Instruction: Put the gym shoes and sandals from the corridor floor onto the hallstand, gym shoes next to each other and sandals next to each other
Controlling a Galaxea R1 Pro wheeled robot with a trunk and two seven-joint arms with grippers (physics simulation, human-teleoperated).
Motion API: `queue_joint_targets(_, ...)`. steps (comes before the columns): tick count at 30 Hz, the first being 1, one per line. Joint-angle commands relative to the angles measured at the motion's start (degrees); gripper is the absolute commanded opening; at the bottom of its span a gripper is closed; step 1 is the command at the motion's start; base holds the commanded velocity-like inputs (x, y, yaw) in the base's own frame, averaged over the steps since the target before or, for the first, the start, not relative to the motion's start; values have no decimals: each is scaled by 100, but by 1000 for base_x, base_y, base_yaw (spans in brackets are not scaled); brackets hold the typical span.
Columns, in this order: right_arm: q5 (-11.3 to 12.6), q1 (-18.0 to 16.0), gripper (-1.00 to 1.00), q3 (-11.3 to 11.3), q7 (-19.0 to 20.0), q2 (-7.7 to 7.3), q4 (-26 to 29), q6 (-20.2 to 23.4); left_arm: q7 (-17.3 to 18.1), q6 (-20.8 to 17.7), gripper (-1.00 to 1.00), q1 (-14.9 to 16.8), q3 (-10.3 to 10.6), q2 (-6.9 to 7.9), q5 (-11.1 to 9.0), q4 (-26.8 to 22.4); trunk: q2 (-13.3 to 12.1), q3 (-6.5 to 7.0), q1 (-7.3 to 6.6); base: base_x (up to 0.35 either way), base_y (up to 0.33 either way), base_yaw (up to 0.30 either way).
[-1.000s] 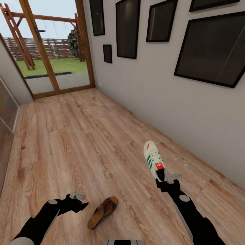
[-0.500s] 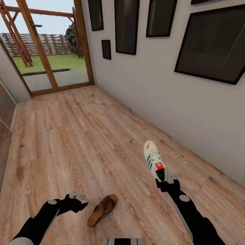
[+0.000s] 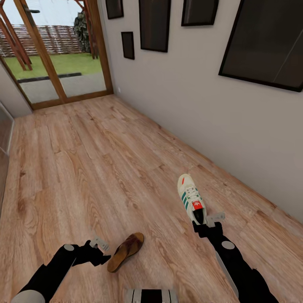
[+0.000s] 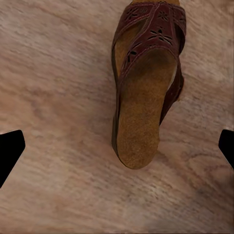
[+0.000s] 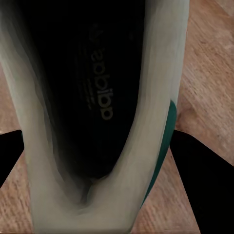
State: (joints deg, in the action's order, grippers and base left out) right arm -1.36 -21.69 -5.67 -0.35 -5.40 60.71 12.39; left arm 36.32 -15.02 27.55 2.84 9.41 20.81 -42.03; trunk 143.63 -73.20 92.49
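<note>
Left hand [image 3: 99, 245], head view: hovers low over the light wood-plank corridor floor [image 3: 84, 168], fingers spread wide, nothing held between them. Left wrist view confirms it: both black fingertips [image 4: 9, 148] sit at the frame edges with the sandal's heel end on the planks between, not held.

The dark brown leather sandal with embossed strap and tan footbed [image 3: 125, 251] lies flat on the floor just beside that hand, at about 4 o'clock from it in the head view. Long axis runs roughly 1 o'clock to 7 o'clock, strap end toward 1. Left arm is clearly the nearer one. In the left wrist view the sandal [image 4: 146, 83] sits off the midline between the fingers, heel end nearest them, so my read is the hand needs a shift sideways and possibly a roll to close across the sandal's width.

Right hand [image 3: 206, 223]: closed on the heel collar of the cream-white lace-up sneaker with green stripes and red tongue label [image 3: 191, 198], toe pointing 11 o'clock. Right wrist view: sneaker [image 5: 102, 112] opening with fingers either side. Whether it is clear of the floor, I cannot tell.
</note>
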Motion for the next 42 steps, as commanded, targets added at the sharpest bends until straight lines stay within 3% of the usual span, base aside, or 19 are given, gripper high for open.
queue_joint_targets(1,-13,-2,-100,-12,0,-5,11,36,72,-26,100,2,15,15,39,-20,4,-37,1,0,0,0)
queue_joint_targets(23,-21,-2,-100,-11,0,-5,11,34,140,-10,100,14,-60,56,38,-48,33,-724,58,0,0,0)
queue_joint_targets(33,-22,-2,-100,-12,0,-5,11,31,130,46,100,21,-59,44,36,-51,33,-816,58,2,0,0)
queue_joint_targets(42,-22,-2,-100,-7,0,-5,11,27,121,59,100,10,-64,35,29,-51,33,-865,58,189,-93,0)
